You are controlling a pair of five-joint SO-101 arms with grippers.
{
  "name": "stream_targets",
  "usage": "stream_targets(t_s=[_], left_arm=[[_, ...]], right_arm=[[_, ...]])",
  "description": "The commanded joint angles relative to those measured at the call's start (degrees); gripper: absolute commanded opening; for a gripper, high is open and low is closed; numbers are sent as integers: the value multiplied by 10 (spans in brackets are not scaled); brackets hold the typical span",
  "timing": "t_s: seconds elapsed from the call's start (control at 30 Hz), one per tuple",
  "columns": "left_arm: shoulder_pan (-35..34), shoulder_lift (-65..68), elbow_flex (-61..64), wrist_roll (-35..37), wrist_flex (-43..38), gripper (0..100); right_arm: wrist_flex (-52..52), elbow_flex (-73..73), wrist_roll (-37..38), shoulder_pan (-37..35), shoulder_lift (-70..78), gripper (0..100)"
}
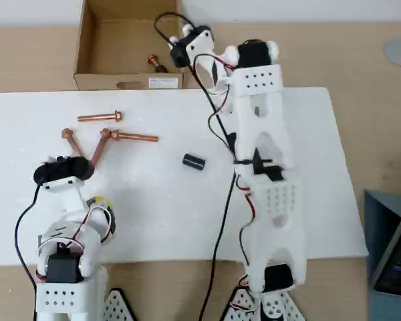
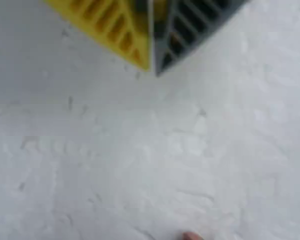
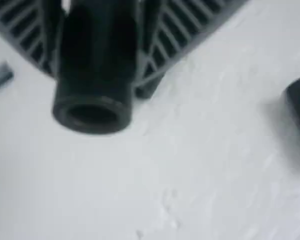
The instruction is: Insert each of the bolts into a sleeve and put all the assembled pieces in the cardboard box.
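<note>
Mat (image 1: 154, 214) edge meets cardboard box (image 1: 107, 81).

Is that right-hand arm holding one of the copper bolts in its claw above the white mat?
Not quite. The right gripper is holding a black sleeve, not a copper bolt, above the white mat. The right wrist view shows the sleeve's open end sticking out from between the fingers.

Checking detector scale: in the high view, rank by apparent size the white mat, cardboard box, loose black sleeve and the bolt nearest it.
Largest to smallest:
white mat
cardboard box
bolt
black sleeve
</note>
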Motion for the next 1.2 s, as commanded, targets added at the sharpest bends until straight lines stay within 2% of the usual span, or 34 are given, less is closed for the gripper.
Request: stream_targets(t_s=[0.0,0.13,0.3,0.4,0.63,0.93,1.17], left_arm=[[-2,-5,-4,-3,-5,2],[-2,-5,-4,-3,-5,2],[-2,-5,-4,-3,-5,2],[-2,-5,-4,-3,-5,2],[-2,-5,-4,-3,-5,2],[-2,-5,-4,-3,-7,2],[-2,-5,-4,-3,-7,2]], right_arm=[[12,70,-22,-1,-147,10],[12,173,-56,-1,-261,10],[12,321,-135,2,-399,10],[12,410,-181,22,-482,10],[-4,587,-239,110,-672,10],[-130,843,-323,215,-897,9],[-266,1062,-323,242,-1055,9]])
